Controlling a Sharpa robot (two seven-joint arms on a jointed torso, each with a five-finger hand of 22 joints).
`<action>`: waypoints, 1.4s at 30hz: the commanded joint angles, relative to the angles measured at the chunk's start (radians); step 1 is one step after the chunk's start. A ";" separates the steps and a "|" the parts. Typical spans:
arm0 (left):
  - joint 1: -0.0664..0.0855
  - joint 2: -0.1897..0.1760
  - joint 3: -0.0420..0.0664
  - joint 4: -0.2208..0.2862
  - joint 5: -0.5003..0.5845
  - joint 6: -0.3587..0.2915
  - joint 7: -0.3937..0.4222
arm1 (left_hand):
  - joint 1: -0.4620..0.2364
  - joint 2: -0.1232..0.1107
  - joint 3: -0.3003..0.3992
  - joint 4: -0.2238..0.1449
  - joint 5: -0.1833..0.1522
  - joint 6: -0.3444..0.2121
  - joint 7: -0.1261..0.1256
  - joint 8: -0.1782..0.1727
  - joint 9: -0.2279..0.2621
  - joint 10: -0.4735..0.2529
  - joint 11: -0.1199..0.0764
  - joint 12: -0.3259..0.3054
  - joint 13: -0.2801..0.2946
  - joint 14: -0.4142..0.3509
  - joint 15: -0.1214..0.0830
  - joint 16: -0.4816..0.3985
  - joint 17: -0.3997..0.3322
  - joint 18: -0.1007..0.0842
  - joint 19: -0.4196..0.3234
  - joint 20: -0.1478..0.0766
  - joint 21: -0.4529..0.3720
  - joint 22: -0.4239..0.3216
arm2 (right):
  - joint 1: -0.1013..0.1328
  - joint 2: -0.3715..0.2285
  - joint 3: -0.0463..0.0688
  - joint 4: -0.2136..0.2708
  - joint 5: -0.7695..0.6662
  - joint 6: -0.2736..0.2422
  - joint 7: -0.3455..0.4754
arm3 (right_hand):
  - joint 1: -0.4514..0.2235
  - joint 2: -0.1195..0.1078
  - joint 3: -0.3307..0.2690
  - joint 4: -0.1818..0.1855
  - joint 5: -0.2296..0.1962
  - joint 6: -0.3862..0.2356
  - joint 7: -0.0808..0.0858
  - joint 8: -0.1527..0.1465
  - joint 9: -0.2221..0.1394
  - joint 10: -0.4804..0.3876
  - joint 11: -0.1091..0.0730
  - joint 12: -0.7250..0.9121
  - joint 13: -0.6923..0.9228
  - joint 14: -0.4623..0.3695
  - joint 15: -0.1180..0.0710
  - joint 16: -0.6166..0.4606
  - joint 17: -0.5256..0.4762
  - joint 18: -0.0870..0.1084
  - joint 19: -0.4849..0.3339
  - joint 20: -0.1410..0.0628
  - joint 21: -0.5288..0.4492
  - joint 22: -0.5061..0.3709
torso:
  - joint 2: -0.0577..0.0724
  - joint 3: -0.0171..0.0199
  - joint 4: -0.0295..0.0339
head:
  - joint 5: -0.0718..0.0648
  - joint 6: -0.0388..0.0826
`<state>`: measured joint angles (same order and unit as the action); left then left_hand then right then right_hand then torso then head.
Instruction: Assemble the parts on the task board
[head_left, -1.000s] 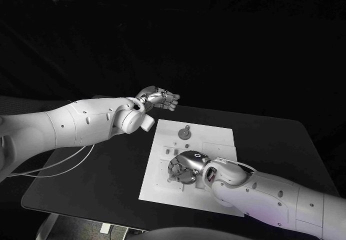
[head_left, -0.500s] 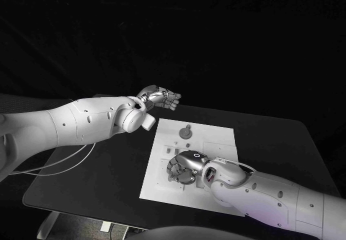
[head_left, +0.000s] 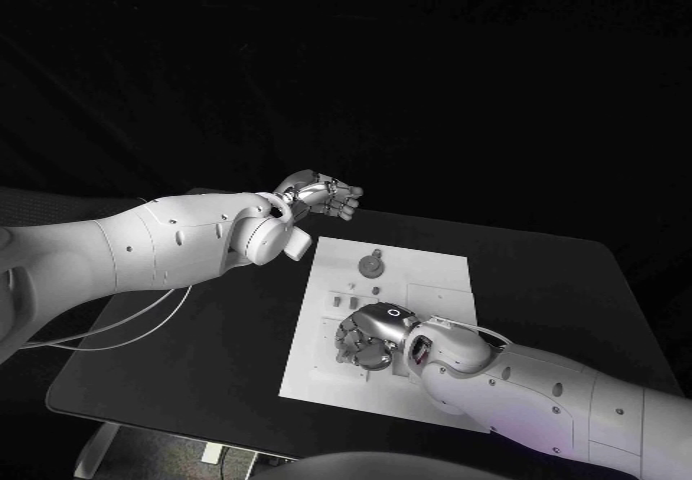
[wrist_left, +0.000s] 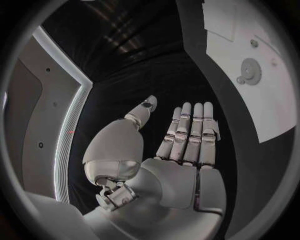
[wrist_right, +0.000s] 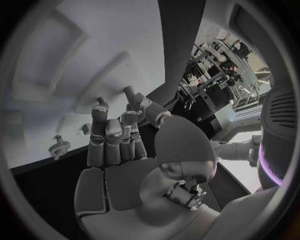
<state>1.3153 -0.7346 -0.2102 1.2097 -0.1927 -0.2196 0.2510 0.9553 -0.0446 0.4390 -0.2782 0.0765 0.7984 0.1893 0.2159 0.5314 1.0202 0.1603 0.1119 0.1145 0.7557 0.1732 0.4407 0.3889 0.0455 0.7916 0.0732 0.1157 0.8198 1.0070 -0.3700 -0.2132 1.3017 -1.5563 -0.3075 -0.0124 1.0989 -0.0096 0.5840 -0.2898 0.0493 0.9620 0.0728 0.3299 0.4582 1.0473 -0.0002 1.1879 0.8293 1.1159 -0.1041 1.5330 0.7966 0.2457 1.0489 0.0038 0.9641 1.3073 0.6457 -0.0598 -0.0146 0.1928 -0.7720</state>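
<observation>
The white task board (head_left: 433, 275) lies in the middle of the black table. A round grey part (head_left: 371, 266) stands near its far end, with small grey pieces (head_left: 352, 297) just nearer. My right hand (head_left: 371, 338) is low over the board's middle, its fingers bent down onto the surface; whether they pinch a piece is hidden. In the right wrist view that hand (wrist_right: 119, 145) reaches onto the board (wrist_right: 69, 75) beside a small toothed part (wrist_right: 59, 146). My left hand (head_left: 320, 194) hovers beyond the board's far left corner. Its fingers (wrist_left: 187, 132) are straight and hold nothing.
Black table (head_left: 188, 350) stretches left of the board, under my left arm (head_left: 159, 245), and a white cable (head_left: 130, 325) hangs there. The left wrist view shows the board (wrist_left: 275, 100) and the round part (wrist_left: 250, 71) well off to the side of my left hand.
My right hand has crept slightly toward the board's left side. The left hand has stayed where it was.
</observation>
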 joint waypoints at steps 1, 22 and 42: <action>0.001 0.003 0.001 0.001 0.002 0.002 0.008 | 0.011 0.002 -0.007 0.000 0.000 0.001 -0.003 0.006 -0.001 0.006 0.000 -0.006 -0.001 -0.001 0.000 -0.005 0.002 0.016 -0.008 0.000 -0.004 0.001 | -0.004 0.002 -0.002 0.002 -0.010 0.012 0.004 | 0.002 0.005 0.006 -0.002 0.003 0.038 0.033 0.004 0.001 -0.002 -0.005 0.001 0.001 0.000 -0.005 0.003 0.001 0.016 0.002 -0.004 0.005 0.017 | 0.000 -0.0004 -0.0006 | 0.002 0.002; 0.001 0.004 0.001 0.001 0.002 0.002 0.008 | 0.013 0.003 -0.007 0.000 0.000 0.000 -0.003 0.006 -0.002 0.006 0.000 -0.006 -0.003 0.000 -0.001 -0.005 0.003 0.016 -0.008 0.000 -0.003 0.002 | -0.006 0.007 -0.008 0.000 -0.018 0.008 -0.009 | 0.003 -0.020 0.003 -0.003 0.003 0.019 0.037 -0.007 -0.003 -0.004 -0.002 0.001 0.003 -0.003 -0.003 0.003 0.001 0.016 -0.001 -0.005 0.006 0.017 | 0.000 -0.0003 -0.0011 | 0.003 0.010; 0.001 -0.001 0.001 -0.003 0.002 0.008 0.006 | 0.014 -0.001 -0.009 -0.002 -0.001 -0.001 -0.002 0.006 -0.003 0.006 0.001 -0.007 -0.005 0.000 0.000 -0.007 0.004 0.015 -0.009 0.000 -0.003 0.003 | -0.005 -0.009 -0.009 0.007 0.016 -0.044 -0.005 | 0.007 -0.108 -0.093 -0.003 0.002 -0.147 0.100 -0.094 -0.040 -0.041 0.059 0.004 0.011 -0.019 0.056 0.007 -0.001 0.016 -0.013 0.000 0.004 0.014 | 0.000 0.0015 -0.0021 | 0.000 0.018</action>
<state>1.3153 -0.7361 -0.2102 1.2052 -0.1927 -0.2189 0.2499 0.9633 -0.0446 0.4363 -0.2809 0.0765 0.7984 0.1893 0.2159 0.5296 1.0202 0.1603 0.1081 0.1115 0.7557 0.1732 0.4407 0.3915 0.0455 0.7917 0.0732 0.1157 0.8216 1.0024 -0.3764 -0.2222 1.3053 -1.5460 -0.3331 -0.0214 1.1032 -0.1133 0.4968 -0.2909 0.0495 0.8597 0.1301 0.2376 0.4184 1.0061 0.0521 1.1879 0.8384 1.0963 -0.0547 1.5334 0.7964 0.2432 1.0394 0.0056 0.9681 1.3073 0.6458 -0.0586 -0.0157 0.1938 -0.7540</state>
